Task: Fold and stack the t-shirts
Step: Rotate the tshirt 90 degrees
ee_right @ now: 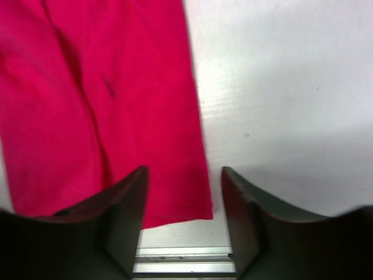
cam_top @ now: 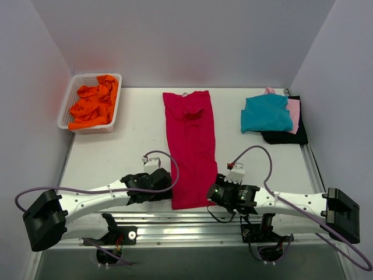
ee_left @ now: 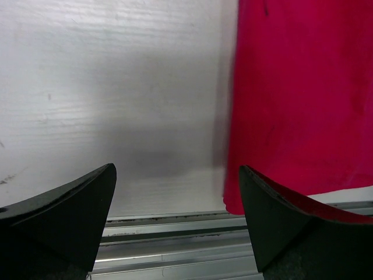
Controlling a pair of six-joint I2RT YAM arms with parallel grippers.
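Hovering low over the near edge of the table (cam_top: 116,151), the left pincer (cam_top: 168,185) stands spread wide with nothing between its fingers (ee_left: 70,216). Its wrist view shows only bare tabletop in the gap. The near left corner of the red t-shirt (cam_top: 189,146) lies at its right-hand finger and runs under it; whether that finger touches the cloth cannot be told.

The right pincer (cam_top: 214,192) sits at the shirt's other near corner. Its jaws are part open, narrower than the left's, and they grip nothing. That corner lies flat beneath the gap and under the left-hand finger.

Ahead of both pincers and between them, the red shirt stretches away as a long narrow strip, folded lengthwise, with its collar end farthest off.

Far ahead of the right pincer and off to its right, a folded teal t-shirt (cam_top: 267,112) rests on a pale pink t-shirt (cam_top: 295,114) and a black t-shirt (cam_top: 285,137). Far ahead of the left pincer and off to its left, a white basket (cam_top: 87,76) holds a crumpled orange t-shirt (cam_top: 93,106).
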